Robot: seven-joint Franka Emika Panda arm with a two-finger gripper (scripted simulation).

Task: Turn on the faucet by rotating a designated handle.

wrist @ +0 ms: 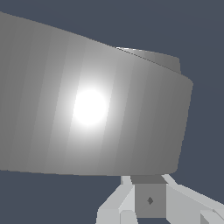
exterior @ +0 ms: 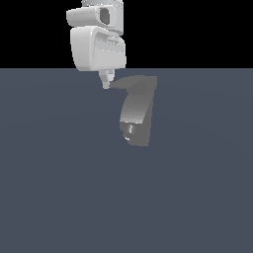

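Handle [exterior: 129, 82] topped the faucet [exterior: 137, 116], its pointed tip just beside the gripper [exterior: 106, 83], which hung at that end probably to push the lever round; finger spacing could not be told.

This is no kitchen or workshop I stand in but a bare simulated scene. A flat slate-blue floor [exterior: 59, 188] spreads away beneath my jaws without seam, texture or shadow, and above its straight far edge there is only plain black [exterior: 197, 29]. The faucet [exterior: 137, 111] just beside my jaws is a blocky grey body with flat facets and one round computed glare [wrist: 89, 106] on its side. My own arm [exterior: 97, 42] is smooth, uniform white, rendered rather than photographed.
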